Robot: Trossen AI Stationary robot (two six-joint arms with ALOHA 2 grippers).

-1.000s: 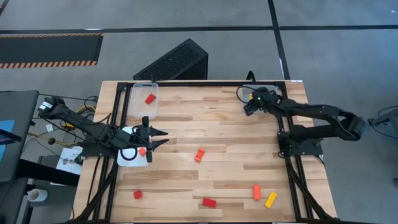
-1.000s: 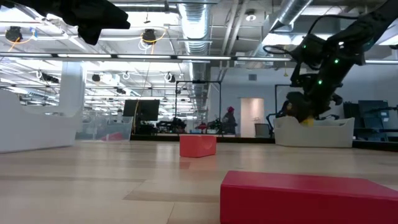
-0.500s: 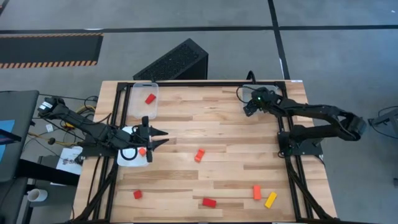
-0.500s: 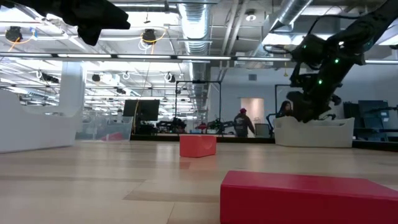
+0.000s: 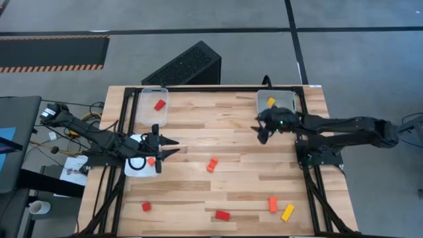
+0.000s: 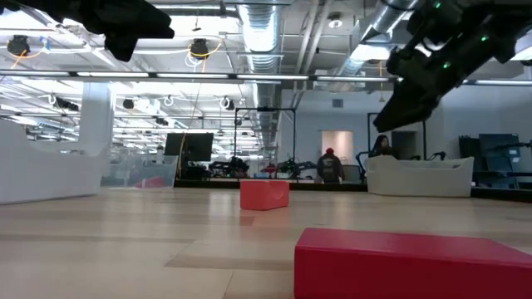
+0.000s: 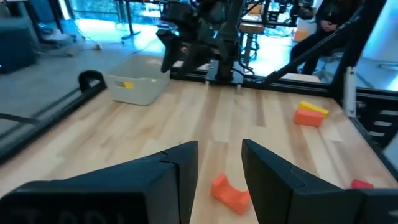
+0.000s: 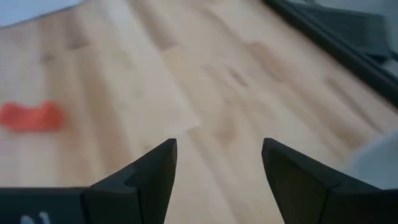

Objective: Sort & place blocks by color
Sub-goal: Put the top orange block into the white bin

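Loose blocks lie on the wooden table: an orange block (image 5: 212, 164) (image 7: 230, 190) mid-table, a small red block (image 5: 146, 206), a red bar (image 5: 222, 215), an orange block (image 5: 273, 204) and a yellow block (image 5: 287, 212) near the front. My left gripper (image 5: 173, 148) (image 7: 219, 149) hovers open at the left, pointing across the table at the middle orange block. My right gripper (image 5: 262, 135) (image 8: 219, 146) hangs open above bare wood, just in front of the far-right tray (image 5: 274, 102), which holds a yellow block (image 5: 270, 102).
A clear tray (image 5: 152, 106) at the far left holds a red block (image 5: 159, 104). Another tray (image 5: 134, 162) under my left arm holds an orange block (image 5: 151, 160). Black frame rails (image 5: 307, 178) run along both table sides. Bare wood lies between the arms.
My right gripper has come away from over the far-right tray toward the table's near edge, rising and tipping more level. The yellow block seen at its fingers a second ago now lies uncovered in that tray.
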